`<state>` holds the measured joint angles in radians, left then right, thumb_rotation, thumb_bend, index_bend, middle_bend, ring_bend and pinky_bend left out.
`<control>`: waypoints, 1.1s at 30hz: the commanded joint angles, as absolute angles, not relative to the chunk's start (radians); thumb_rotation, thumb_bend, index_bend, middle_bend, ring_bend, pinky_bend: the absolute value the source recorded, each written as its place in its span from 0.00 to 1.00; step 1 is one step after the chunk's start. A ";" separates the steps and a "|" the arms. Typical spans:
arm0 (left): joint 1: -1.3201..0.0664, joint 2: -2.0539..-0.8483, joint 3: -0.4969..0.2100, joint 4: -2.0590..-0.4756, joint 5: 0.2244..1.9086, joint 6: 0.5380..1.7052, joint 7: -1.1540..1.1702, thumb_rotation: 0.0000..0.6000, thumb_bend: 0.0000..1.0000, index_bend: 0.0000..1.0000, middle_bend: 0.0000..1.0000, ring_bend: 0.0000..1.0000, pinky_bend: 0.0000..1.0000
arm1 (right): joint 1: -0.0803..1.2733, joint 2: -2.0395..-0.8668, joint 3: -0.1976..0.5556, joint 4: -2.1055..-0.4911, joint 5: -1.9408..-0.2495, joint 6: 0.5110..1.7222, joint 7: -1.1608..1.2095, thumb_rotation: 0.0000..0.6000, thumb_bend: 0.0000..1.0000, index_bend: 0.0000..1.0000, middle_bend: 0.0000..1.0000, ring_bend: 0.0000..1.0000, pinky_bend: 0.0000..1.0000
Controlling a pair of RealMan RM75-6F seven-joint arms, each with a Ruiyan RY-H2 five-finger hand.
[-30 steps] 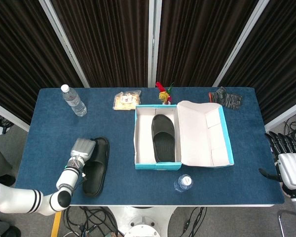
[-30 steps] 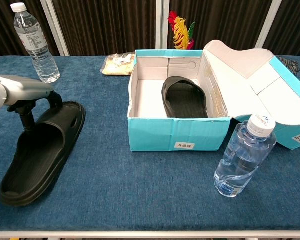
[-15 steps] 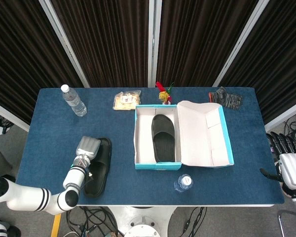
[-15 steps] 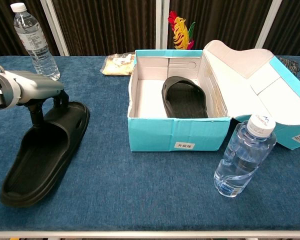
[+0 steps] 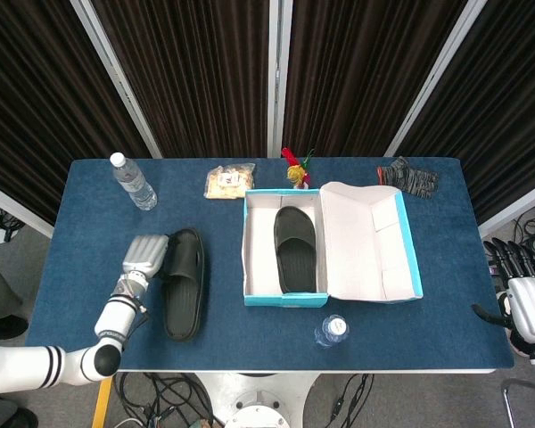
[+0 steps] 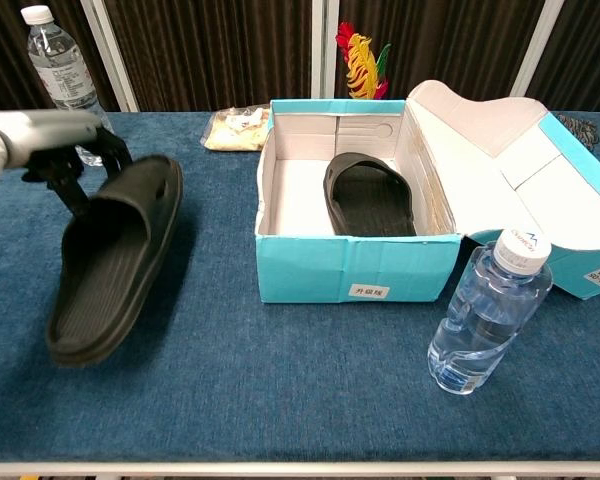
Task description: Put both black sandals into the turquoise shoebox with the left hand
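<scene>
The left hand [image 6: 50, 150] is gripping the second black sandal [image 6: 115, 258] by its strap end, fingers closed on the upper while the heel is hanging down and tilting toward me, clear of the table [image 6: 280, 380]. It is sitting well to the left of the turquoise shoebox [image 5: 285, 299]. The first sandal [image 5: 295, 247] is already lying inside the shoebox, against its right inner wall, leaving a free strip along the left wall.

To do this well, I'd judge the hand should be carrying the sandal high enough for the dangling heel to pass over the shoebox's left wall, then be lowering it sole-down into that free strip, parallel to the one inside, before letting go.

Compared with a second ago, the sandal is no longer resting flat on the table; it is up in the air and tipped, and closer to the shoebox. The right hand [image 5: 528, 299] is hovering off the shoebox's far right, fingers apart, holding nothing.
</scene>
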<state>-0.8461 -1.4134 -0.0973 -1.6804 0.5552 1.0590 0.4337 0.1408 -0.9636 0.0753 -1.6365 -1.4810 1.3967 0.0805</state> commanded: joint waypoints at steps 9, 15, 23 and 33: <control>-0.659 -1.290 -0.348 -1.625 0.857 0.925 -0.246 1.00 0.01 0.60 0.65 0.67 0.85 | 0.141 -0.960 0.075 -1.653 -1.487 1.400 0.063 1.00 0.03 0.02 0.05 0.00 0.04; -0.712 -1.394 -0.398 -1.528 0.963 0.889 -0.367 1.00 0.01 0.60 0.65 0.64 0.84 | 0.145 -0.956 0.077 -1.667 -1.490 1.400 0.048 1.00 0.03 0.02 0.05 0.00 0.04; -0.838 -1.553 -0.409 -1.347 1.040 0.780 -0.427 1.00 0.01 0.60 0.63 0.61 0.80 | 0.135 -0.939 0.078 -1.692 -1.482 1.413 0.025 1.00 0.03 0.02 0.05 0.00 0.04; -0.955 -1.716 -0.434 -1.167 1.053 0.752 -0.419 1.00 0.01 0.60 0.63 0.60 0.74 | 0.132 -0.930 0.079 -1.712 -1.475 1.416 0.006 1.00 0.03 0.02 0.05 0.00 0.04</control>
